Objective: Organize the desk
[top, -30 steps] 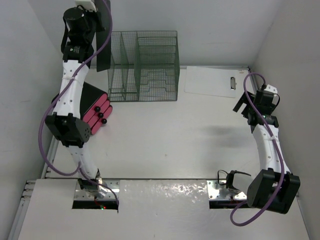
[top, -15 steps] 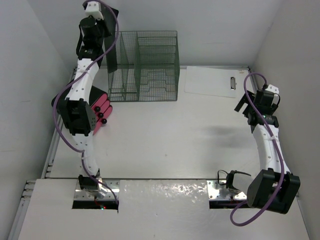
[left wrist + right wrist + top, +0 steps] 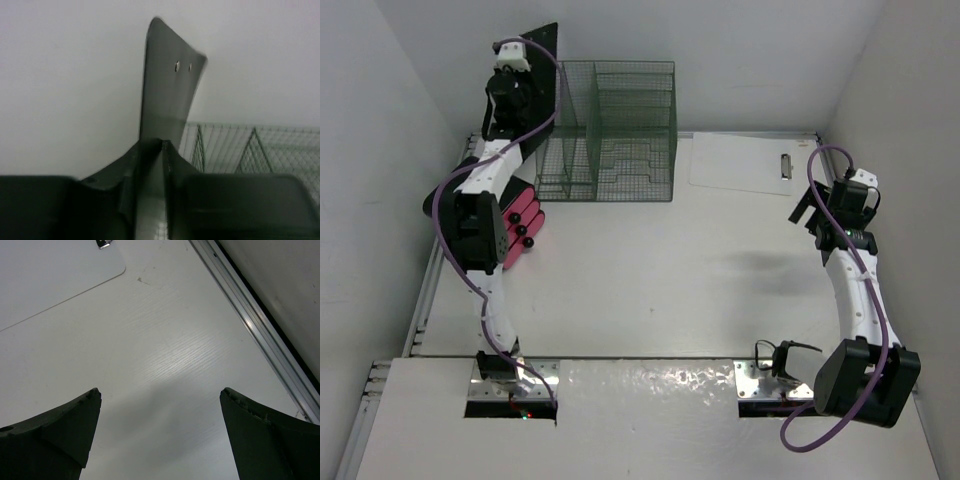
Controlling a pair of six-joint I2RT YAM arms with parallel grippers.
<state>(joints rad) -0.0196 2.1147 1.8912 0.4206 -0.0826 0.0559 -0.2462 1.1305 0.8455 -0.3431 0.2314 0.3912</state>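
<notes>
The white desk (image 3: 650,280) fills the top view. My left gripper (image 3: 520,85) is raised at the far left and shut on a thin dark flat board (image 3: 544,62), held on edge just left of a green wire-mesh organizer (image 3: 610,130). In the left wrist view the board (image 3: 167,90) stands upright between my closed jaws (image 3: 162,150), two rivets near its top, with the organizer (image 3: 250,150) to its right. My right gripper (image 3: 810,212) is open and empty, hovering over bare desk (image 3: 175,340) at the right side (image 3: 160,400).
A white clipboard (image 3: 740,162) lies flat at the far right; its corner shows in the right wrist view (image 3: 50,275). A pink and black stack (image 3: 520,228) sits at the left, behind my left arm. A metal rail (image 3: 260,330) runs along the desk's right edge.
My left arm has lowered the dark board beside the mesh organizer. The right arm has not moved.
</notes>
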